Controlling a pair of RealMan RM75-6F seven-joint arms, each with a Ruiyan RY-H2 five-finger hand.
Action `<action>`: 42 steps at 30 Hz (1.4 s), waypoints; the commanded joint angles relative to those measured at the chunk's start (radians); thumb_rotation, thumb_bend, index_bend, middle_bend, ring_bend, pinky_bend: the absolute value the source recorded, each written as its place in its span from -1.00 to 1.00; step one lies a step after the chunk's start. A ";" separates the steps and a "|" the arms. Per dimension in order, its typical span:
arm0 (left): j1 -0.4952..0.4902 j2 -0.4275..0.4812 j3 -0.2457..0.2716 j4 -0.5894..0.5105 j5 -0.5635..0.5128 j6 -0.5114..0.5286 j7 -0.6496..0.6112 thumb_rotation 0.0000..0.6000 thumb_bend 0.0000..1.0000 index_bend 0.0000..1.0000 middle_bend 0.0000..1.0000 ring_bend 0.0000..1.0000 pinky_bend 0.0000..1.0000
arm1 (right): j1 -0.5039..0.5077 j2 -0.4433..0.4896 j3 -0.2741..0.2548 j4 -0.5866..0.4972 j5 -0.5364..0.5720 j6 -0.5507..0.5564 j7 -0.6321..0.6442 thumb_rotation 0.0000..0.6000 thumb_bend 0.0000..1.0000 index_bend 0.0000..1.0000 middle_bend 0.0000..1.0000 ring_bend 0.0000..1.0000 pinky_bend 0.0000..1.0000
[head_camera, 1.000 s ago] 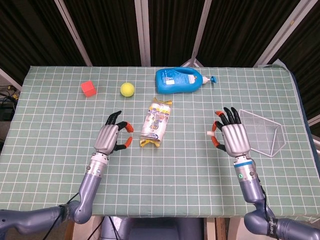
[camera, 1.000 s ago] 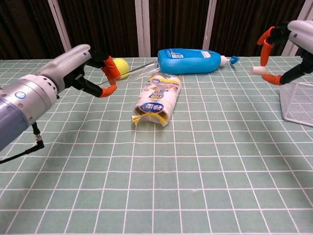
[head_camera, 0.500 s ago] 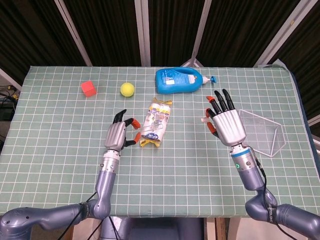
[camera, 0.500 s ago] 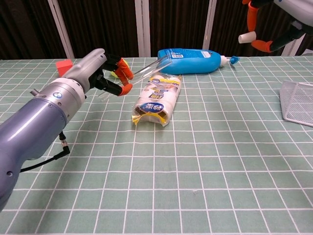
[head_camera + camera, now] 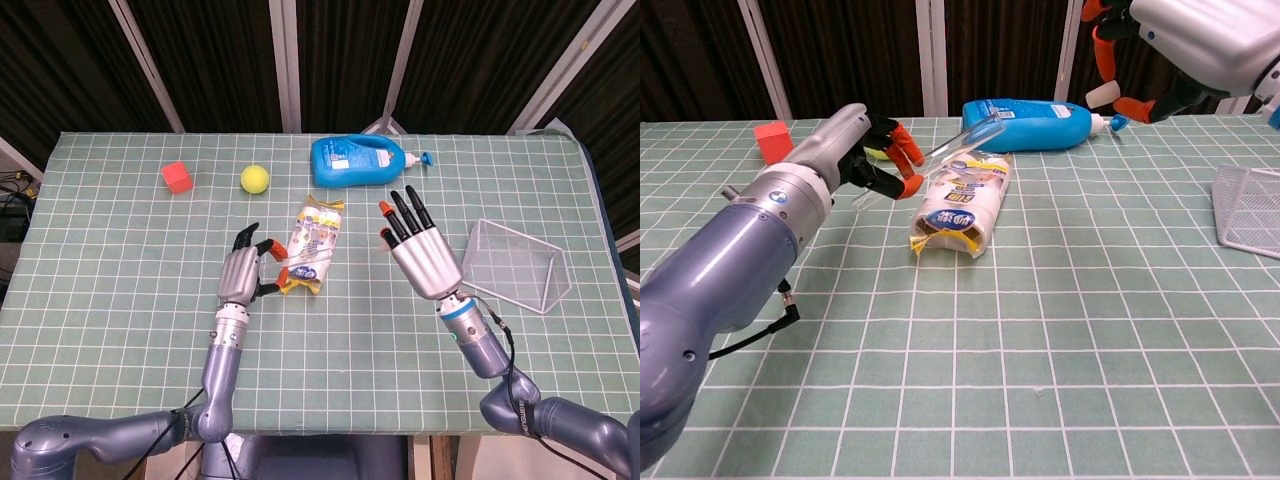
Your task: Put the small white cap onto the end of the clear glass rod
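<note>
Left hand (image 5: 855, 150) is nearest, left of centre, pinching the glass rod (image 5: 958, 140) between orange-tipped fingers (image 5: 902, 160); the rod slants up and to the right, its free end over the far end of the snack pack (image 5: 960, 205). In the head view the left hand (image 5: 245, 275) sits just left of the pack (image 5: 315, 243).

Right hand (image 5: 1180, 45) is raised at upper right, pinching the white cap (image 5: 1100, 95) between thumb and a finger. From the head view only the back of the right hand (image 5: 420, 250) shows, fingers extended; cap hidden there. Cap and rod end are apart.

Right of that, a wire basket (image 5: 520, 265). Far side: blue bottle (image 5: 360, 160), yellow ball (image 5: 254, 178), red cube (image 5: 177, 177), all on the green table (image 5: 100, 270).
</note>
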 commanded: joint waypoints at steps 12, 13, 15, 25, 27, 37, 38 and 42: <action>-0.013 -0.040 -0.012 0.005 -0.012 0.013 0.013 1.00 0.25 0.11 -0.03 -0.88 -1.00 | 0.027 -0.051 -0.004 0.013 -0.017 0.016 -0.030 1.00 -0.22 0.20 -0.56 -0.81 -1.00; -0.013 -0.042 -0.012 0.006 -0.013 0.014 0.014 1.00 0.25 0.11 -0.03 -0.88 -1.00 | 0.028 -0.054 -0.003 0.014 -0.017 0.016 -0.034 1.00 -0.22 0.20 -0.56 -0.81 -1.00; -0.013 -0.048 -0.014 0.007 -0.016 0.018 0.016 1.00 0.25 0.11 -0.03 -0.88 -1.00 | 0.031 -0.064 -0.001 0.019 -0.012 0.016 -0.042 1.00 -0.23 0.20 -0.56 -0.81 -1.00; -0.018 -0.061 -0.030 0.015 -0.023 0.021 0.018 1.00 0.25 0.11 -0.02 -0.88 -1.00 | 0.046 -0.105 0.008 0.047 0.011 0.008 -0.073 1.00 -0.23 0.20 -0.56 -0.81 -1.00; -0.019 -0.061 -0.033 0.017 -0.024 0.021 0.019 1.00 0.25 0.11 -0.02 -0.88 -1.00 | 0.048 -0.111 0.009 0.050 0.013 0.007 -0.074 1.00 -0.23 0.20 -0.56 -0.81 -1.00; -0.024 -0.071 -0.045 0.027 -0.033 0.019 0.016 1.00 0.25 0.11 -0.02 -0.86 -1.00 | 0.058 -0.142 0.009 0.062 0.022 0.008 -0.081 1.00 -0.23 0.20 -0.56 -0.81 -1.00; -0.024 -0.072 -0.046 0.027 -0.034 0.019 0.015 1.00 0.25 0.11 -0.02 -0.87 -1.00 | 0.059 -0.145 0.008 0.063 0.023 0.008 -0.083 1.00 -0.23 0.20 -0.56 -0.81 -1.00; -0.022 -0.073 -0.046 0.024 -0.035 0.019 0.014 1.00 0.25 0.12 -0.02 -0.86 -1.00 | 0.063 -0.154 0.012 0.070 0.028 0.008 -0.086 1.00 -0.22 0.20 -0.56 -0.81 -1.00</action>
